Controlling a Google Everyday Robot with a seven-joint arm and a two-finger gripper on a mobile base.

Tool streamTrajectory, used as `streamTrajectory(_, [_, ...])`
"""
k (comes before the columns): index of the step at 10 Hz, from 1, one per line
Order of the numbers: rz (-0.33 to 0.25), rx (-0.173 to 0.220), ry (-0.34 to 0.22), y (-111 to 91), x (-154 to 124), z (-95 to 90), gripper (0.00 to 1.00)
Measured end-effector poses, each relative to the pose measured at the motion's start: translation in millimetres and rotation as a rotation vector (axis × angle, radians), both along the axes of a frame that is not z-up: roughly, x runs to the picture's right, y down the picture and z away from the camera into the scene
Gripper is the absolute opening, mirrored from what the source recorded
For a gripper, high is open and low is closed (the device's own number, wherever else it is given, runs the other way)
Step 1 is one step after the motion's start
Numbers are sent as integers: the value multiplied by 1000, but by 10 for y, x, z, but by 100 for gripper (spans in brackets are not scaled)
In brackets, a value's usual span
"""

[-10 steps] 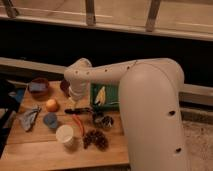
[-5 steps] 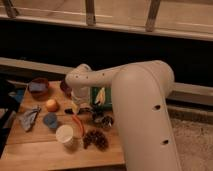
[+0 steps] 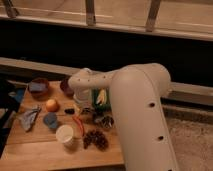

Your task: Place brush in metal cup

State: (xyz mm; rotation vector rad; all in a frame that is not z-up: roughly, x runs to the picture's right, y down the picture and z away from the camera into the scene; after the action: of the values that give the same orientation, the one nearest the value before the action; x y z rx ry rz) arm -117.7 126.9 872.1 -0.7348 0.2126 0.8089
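Over the worktop [image 3: 35, 150] the tool [image 3: 85, 108] hangs just left of the metal cup [image 3: 107, 121] and behind the chilli [image 3: 78, 125], with the pine cone [image 3: 95, 140] in front of that cup and the larger cup [image 3: 65, 134] left of the cone, before the orange [image 3: 51, 105].

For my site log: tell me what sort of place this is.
Probably an indoor test setup: a wooden table of mixed props like a white cup and pine cone, below a railing. The gripper hangs over the table's middle.
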Motion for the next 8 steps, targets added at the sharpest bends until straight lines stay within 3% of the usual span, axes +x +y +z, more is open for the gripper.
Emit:
streamTrajectory(6, [-18, -12, -17, 61, -8, 188, 65])
streamTrajectory(8, [-28, -18, -17, 86, 15, 230, 55])
